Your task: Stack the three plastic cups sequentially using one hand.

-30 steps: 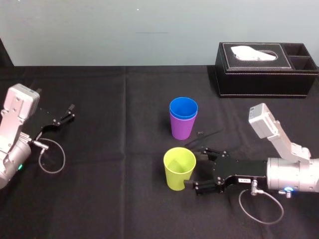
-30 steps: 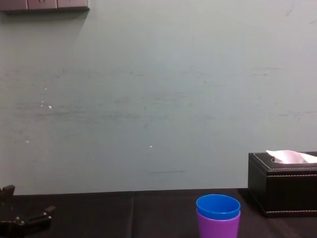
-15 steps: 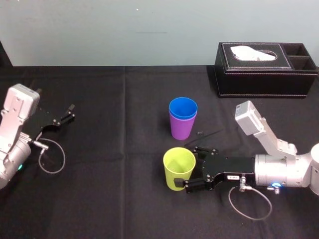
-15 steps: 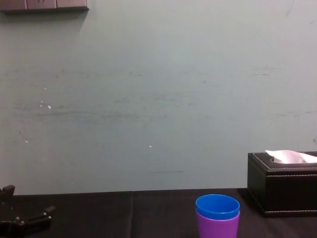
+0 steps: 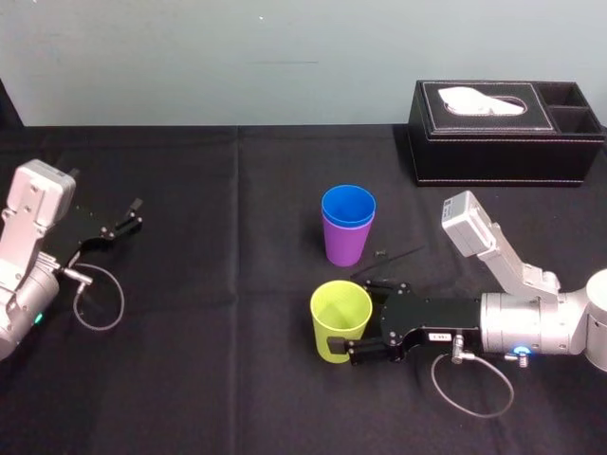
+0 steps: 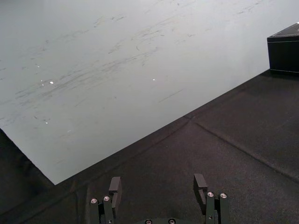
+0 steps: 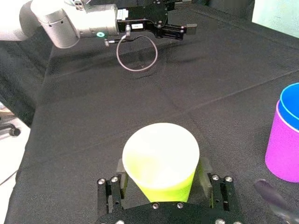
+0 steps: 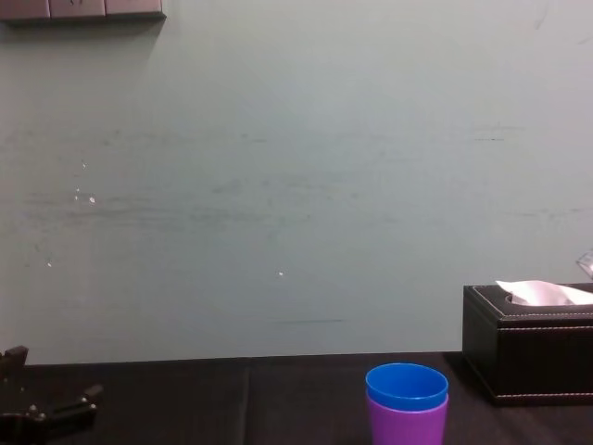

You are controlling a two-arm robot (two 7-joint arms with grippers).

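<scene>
Watching my right gripper [image 5: 360, 322], I see its fingers spread either side of the yellow-green tapered plastic cup [image 5: 337, 318]. At its 12 o'clock, the blue plastic cup [image 5: 348, 204] sits nested in the purple cup [image 5: 346, 245]; my left gripper [image 5: 135, 214] idles open-fingered at 9 o'clock.

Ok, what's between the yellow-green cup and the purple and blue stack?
A thin dark object: the head view shows it on the black tablecloth between the yellow-green cup and the purple cup holding the blue cup. The right gripper straddles the yellow-green cup.
</scene>
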